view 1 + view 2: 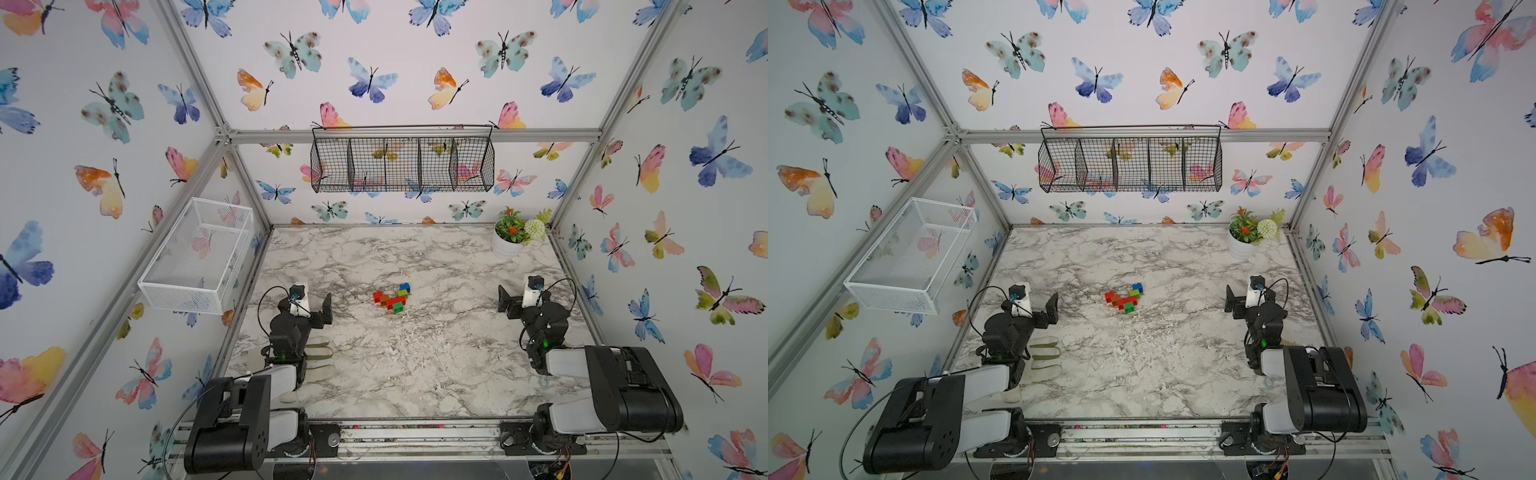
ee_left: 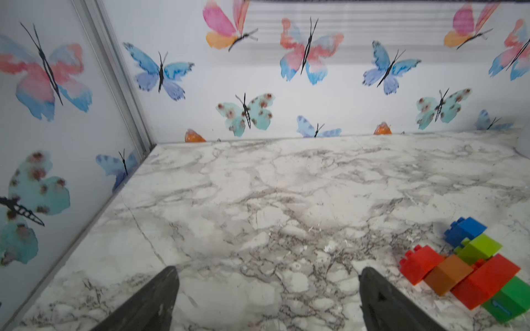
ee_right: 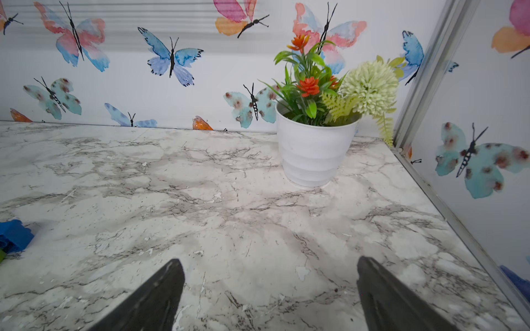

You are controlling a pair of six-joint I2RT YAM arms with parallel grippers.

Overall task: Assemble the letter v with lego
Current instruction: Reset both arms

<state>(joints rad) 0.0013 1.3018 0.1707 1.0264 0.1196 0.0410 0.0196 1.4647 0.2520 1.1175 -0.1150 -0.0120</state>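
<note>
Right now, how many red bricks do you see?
2: the square red brick at one tip of the cluster, the long red brick in its middle. None looks hidden.

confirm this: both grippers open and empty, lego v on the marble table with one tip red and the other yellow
One slip: the other tip of the letter v is a blue brick, not yellow; the left wrist view shows it. The left gripper and right gripper are open and empty.

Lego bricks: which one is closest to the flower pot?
The blue brick, the only blue one, at one tip of the letter v beside the lime green brick; every other brick lies farther from the white flower pot.
</note>
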